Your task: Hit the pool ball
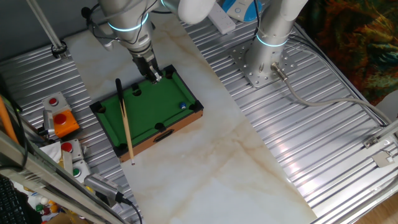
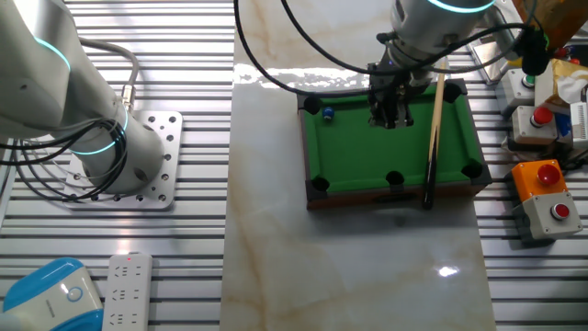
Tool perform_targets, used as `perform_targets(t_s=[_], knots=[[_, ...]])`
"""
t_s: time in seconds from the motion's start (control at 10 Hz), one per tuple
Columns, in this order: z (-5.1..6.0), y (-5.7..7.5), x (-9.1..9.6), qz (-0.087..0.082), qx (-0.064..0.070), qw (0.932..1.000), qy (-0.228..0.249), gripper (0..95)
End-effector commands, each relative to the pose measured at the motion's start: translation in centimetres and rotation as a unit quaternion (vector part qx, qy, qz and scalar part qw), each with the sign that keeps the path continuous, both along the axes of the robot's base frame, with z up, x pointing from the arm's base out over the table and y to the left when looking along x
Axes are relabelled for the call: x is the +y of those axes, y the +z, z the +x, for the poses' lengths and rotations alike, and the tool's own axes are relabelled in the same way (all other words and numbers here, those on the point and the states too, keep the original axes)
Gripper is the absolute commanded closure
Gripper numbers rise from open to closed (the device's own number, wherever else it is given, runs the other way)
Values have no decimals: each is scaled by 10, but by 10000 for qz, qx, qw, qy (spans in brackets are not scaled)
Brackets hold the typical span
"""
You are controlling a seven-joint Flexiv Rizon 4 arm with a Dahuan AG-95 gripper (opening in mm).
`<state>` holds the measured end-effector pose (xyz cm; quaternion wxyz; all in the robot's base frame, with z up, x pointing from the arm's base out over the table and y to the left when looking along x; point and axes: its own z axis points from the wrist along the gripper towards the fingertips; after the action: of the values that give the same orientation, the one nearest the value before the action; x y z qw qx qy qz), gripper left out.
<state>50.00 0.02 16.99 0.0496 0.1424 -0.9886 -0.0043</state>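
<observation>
A miniature green pool table [image 1: 163, 115] with black pocket holes lies on the marble strip. The tiny blue pool ball [image 1: 182, 106] rests on the felt near one corner pocket; it also shows in the other fixed view [image 2: 328, 114]. A wooden cue stick with a black butt [image 1: 125, 127] lies along the opposite end of the table, also seen in the other fixed view [image 2: 432, 147]. My gripper [image 1: 155, 76] hangs low over the felt by a long rail, between cue and ball. Its fingers [image 2: 380, 117] look close together and hold nothing.
The pool table [image 2: 358, 147] sits on a marble strip between ribbed metal plates. Orange and grey button boxes [image 1: 59, 121] stand beside the cue end. A second arm's base [image 1: 264, 59] is bolted nearby. A power strip [image 2: 127, 290] lies at the near edge.
</observation>
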Motion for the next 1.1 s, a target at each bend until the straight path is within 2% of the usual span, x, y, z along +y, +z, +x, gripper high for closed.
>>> perform_targets(t_s=[0.1, 0.2, 0.4, 0.5, 0.7, 0.9, 1.1], knots=[[1, -1, 0, 128, 90, 9849, 1725, 950], [1, -4, 0, 158, 71, 9795, 2009, 950], [3, -11, -3, 151, 41, 9740, 2258, 950], [11, -14, -10, 162, 19, 9694, 2449, 950], [38, -9, -33, 167, 11, 9638, 2661, 950], [75, -5, -72, 151, 14, 9502, 3112, 950], [104, -7, -110, 172, -86, 9346, 3552, 950]])
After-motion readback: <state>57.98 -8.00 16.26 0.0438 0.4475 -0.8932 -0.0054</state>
